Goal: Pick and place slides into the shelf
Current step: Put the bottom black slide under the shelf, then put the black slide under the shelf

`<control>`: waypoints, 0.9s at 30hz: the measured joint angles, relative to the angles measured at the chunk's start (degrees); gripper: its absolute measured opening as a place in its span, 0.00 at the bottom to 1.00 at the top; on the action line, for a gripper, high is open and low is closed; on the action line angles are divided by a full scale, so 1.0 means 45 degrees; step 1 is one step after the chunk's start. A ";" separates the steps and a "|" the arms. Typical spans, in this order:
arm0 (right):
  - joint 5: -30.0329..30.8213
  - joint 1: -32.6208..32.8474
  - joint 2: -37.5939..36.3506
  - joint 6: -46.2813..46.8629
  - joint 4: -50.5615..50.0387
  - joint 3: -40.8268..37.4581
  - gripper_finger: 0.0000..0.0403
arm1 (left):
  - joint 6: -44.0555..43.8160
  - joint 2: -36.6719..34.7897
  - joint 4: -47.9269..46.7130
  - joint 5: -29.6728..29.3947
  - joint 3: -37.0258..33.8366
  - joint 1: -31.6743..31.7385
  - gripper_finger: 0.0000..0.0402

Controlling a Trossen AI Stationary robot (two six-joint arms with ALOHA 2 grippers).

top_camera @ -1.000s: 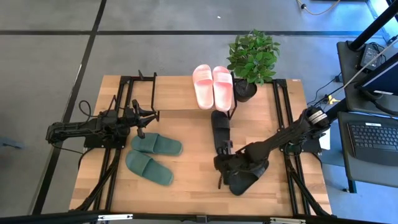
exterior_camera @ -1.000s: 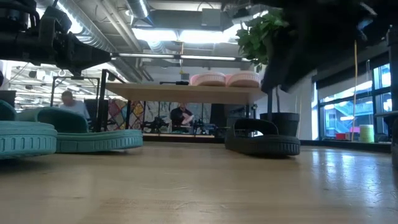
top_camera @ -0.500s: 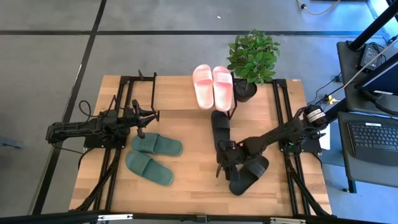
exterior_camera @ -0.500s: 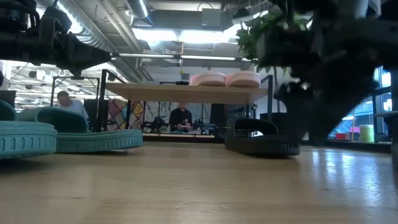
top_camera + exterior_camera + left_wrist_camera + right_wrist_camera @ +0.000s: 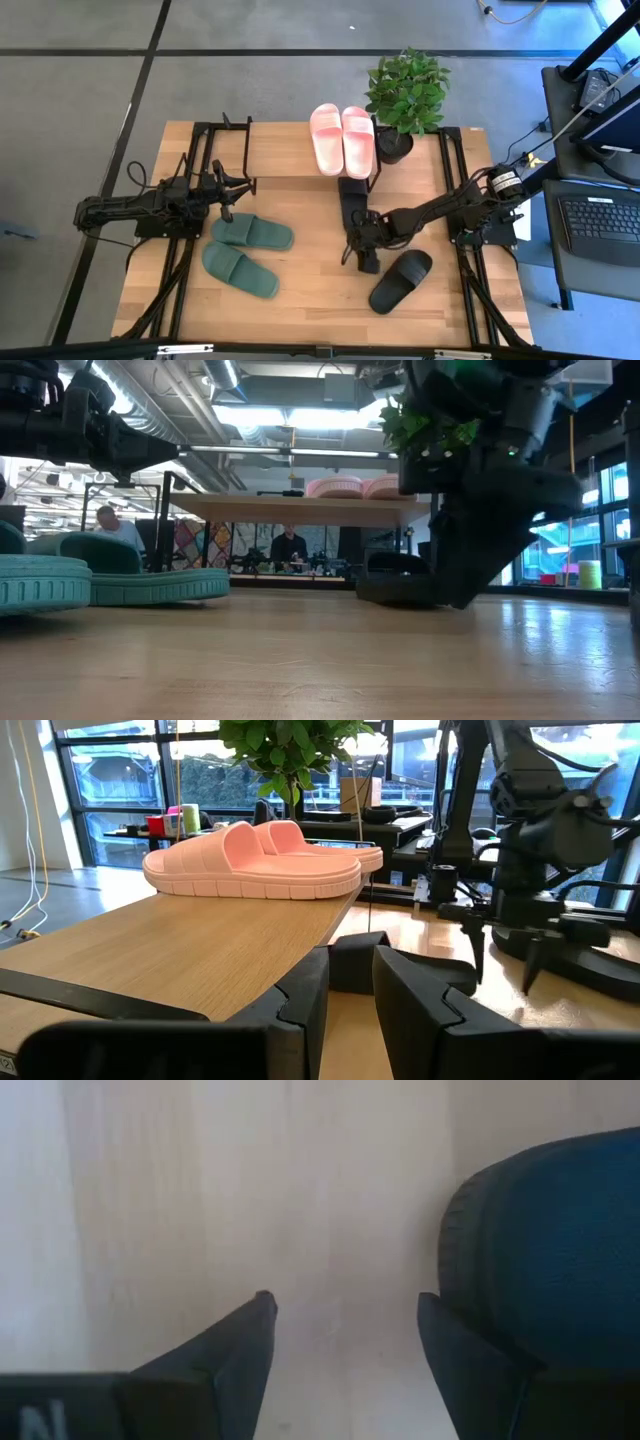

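Two pink slides lie side by side on the shelf's top board, soles down. One black slide lies on the table with its far end under the shelf. The other black slide lies near the table's near right side. The green pair rests on the table's near left part. My right gripper hangs open, pointing down beside the near end of the first black slide; I cannot tell whether a finger touches it. My left gripper waits open at the shelf's left end.
A potted plant stands at the shelf's right end. The shelf's thin black frame legs stand close to the first black slide. Black rails run along both table sides. Bare table shows between the green and black slides. People sit in the room behind.
My right gripper has moved from above the near right black slide slightly toward the table's far edge, and down to the near end of the other black slide. The near right black slide now lies uncovered on the table.
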 joint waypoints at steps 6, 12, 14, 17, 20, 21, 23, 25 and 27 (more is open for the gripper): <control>0.0019 -0.1244 0.0005 -0.0282 -0.0033 -0.0019 0.61 | 0.0000 0.0000 0.0000 0.0000 0.0000 -0.0001 0.19; -0.0007 -0.2408 0.0005 -0.1028 -0.0029 -0.0019 0.61 | 0.0002 -0.0002 0.0000 -0.0005 0.0000 0.0000 0.19; 0.0154 -0.2742 0.0005 -0.1263 -0.0029 -0.0019 0.61 | 0.0004 0.0000 -0.0001 -0.0005 0.0000 0.0001 0.19; 0.0534 -0.3138 0.0005 -0.1395 0.0024 -0.0019 0.61 | 0.0005 0.0000 0.0000 -0.0004 0.0000 0.0002 0.19; 0.0539 -0.3373 0.0005 -0.1415 0.0032 -0.0019 0.61 | 0.0005 0.0000 0.0000 -0.0004 0.0000 0.0002 0.19; 0.0542 -0.3380 0.0005 -0.1418 0.0032 -0.0019 0.61 | 0.0005 -0.0002 0.0000 -0.0004 0.0000 0.0002 0.19; 0.0566 -0.3373 0.0005 -0.1413 0.0034 -0.0019 0.61 | 0.0004 -0.0001 0.0000 -0.0005 0.0000 0.0002 0.19; 0.0562 -0.3337 0.0005 -0.1319 0.0034 -0.0019 0.61 | 0.0005 0.0000 0.0000 -0.0001 0.0000 0.0002 0.19; 0.0494 -0.3162 -0.0031 -0.1043 0.0031 -0.0019 0.61 | 0.0005 -0.0002 0.0000 -0.0005 0.0000 0.0002 0.19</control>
